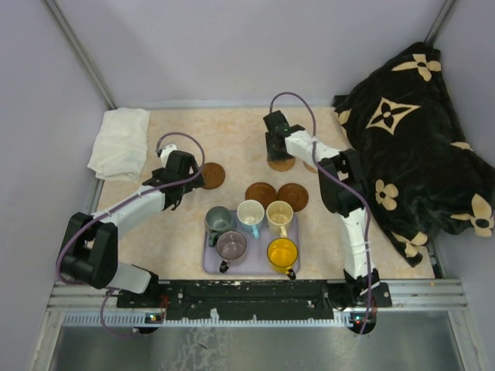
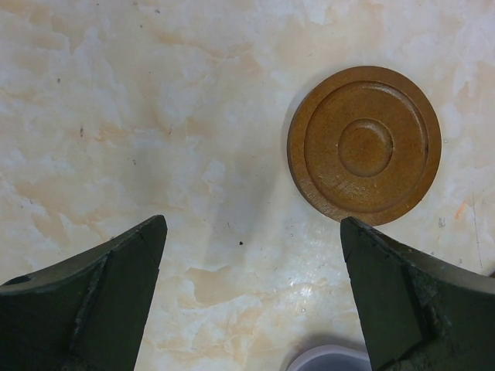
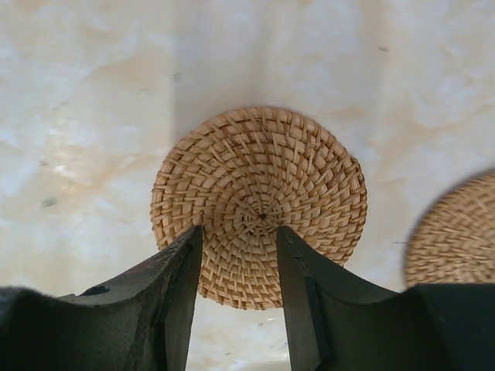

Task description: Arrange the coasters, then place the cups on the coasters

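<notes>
Woven wicker coaster [image 3: 259,174], glossy marbled tabletop [image 3: 77,85]

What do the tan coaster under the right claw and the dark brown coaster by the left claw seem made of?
The tan coaster looks like woven rattan or straw: fibres spiral from its centre, matte and rough. The dark brown coaster seems wood or moulded composite: smooth concentric rings, faint speckle, dull sheen.
</notes>
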Controlling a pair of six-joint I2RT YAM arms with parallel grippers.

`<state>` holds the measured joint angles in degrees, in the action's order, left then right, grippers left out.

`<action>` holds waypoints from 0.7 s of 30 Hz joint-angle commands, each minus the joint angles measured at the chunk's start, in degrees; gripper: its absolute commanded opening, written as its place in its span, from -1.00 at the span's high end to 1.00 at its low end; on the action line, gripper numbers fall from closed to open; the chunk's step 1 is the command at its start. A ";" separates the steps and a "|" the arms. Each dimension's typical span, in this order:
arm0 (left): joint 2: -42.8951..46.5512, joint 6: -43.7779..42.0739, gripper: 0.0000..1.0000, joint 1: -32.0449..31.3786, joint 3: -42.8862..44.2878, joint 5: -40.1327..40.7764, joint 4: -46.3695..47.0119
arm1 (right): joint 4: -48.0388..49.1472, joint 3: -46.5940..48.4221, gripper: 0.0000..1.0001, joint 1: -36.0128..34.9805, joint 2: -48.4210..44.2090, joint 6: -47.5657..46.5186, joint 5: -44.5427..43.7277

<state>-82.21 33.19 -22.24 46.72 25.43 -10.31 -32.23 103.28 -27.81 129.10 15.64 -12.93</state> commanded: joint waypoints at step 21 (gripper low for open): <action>-4.20 -0.79 -0.99 0.31 2.52 0.45 1.80 | -1.28 -7.99 0.18 1.88 -2.98 0.14 -0.14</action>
<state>-84.73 33.12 -22.13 47.13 24.99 -10.22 -29.30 98.28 -25.10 126.41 16.58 -13.85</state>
